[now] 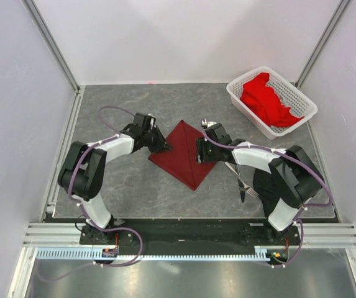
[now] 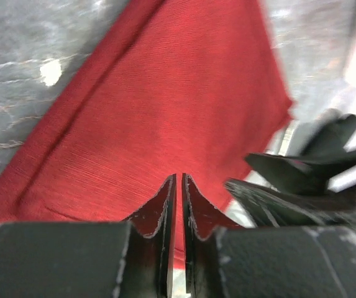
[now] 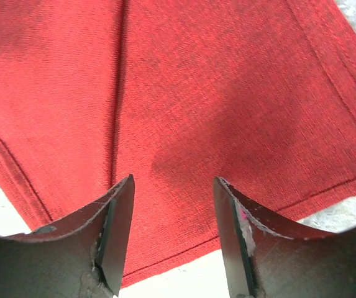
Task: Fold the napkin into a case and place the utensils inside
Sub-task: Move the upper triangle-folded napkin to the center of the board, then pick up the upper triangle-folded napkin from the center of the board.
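- Top external view: the left arm reaches from the near edge toward the middle of the worktop, its left end effector at the left corner of the napkin.
- Left wrist view: the left end effector has its jaws drawn almost together, with only a thin slit between them, over the napkin. Whether any cloth is pinched cannot be told.
- The napkin lies flat at the middle of the worktop as a dark red diamond, one point toward the far edge and one toward the near edge, with a fold line running down it.
- The right end effector sits at the napkin's right corner. In the right wrist view its jaws stand well apart above the cloth, gripping nothing.
- The utensils lie on the worktop right of the napkin, toward the near right, partly hidden under the right arm.
- A white lattice basket stands in the far right corner, holding bright red cloths.
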Action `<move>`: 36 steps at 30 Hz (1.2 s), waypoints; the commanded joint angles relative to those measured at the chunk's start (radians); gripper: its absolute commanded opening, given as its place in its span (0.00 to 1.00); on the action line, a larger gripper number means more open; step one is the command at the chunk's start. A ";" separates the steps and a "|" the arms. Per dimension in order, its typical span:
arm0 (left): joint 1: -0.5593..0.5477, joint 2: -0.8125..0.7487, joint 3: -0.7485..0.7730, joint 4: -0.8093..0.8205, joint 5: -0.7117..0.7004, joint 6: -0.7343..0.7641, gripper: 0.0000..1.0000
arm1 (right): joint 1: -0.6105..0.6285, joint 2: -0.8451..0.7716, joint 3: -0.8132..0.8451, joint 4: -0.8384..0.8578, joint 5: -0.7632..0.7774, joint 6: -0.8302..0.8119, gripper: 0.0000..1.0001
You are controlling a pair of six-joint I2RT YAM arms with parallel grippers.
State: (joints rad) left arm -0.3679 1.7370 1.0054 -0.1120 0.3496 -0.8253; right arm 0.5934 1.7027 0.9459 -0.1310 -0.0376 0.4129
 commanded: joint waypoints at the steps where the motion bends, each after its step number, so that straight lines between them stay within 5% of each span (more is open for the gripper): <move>1: -0.003 0.050 -0.002 0.040 -0.064 -0.009 0.13 | 0.002 0.006 0.025 0.044 -0.047 -0.051 0.63; 10: -0.002 -0.013 -0.192 0.207 -0.069 -0.051 0.13 | 0.054 0.078 0.021 0.062 -0.094 -0.074 0.64; 17: 0.004 -0.317 -0.344 0.226 -0.008 -0.061 0.18 | 0.143 0.100 0.068 -0.023 -0.094 -0.114 0.64; 25: 0.035 -0.703 -0.383 -0.058 -0.170 -0.025 0.42 | 0.204 -0.073 0.042 -0.151 0.008 -0.144 0.71; 28: 0.055 -0.763 -0.378 -0.107 -0.156 -0.012 0.42 | 0.301 -0.092 0.074 -0.214 0.099 -0.158 0.85; 36: 0.112 -0.873 -0.433 -0.157 -0.129 -0.028 0.43 | 0.479 -0.068 0.165 -0.286 0.153 -0.177 0.73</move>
State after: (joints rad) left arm -0.2882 0.9070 0.5964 -0.2245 0.2100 -0.8635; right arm 1.0183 1.6299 1.0359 -0.3653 0.0521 0.2649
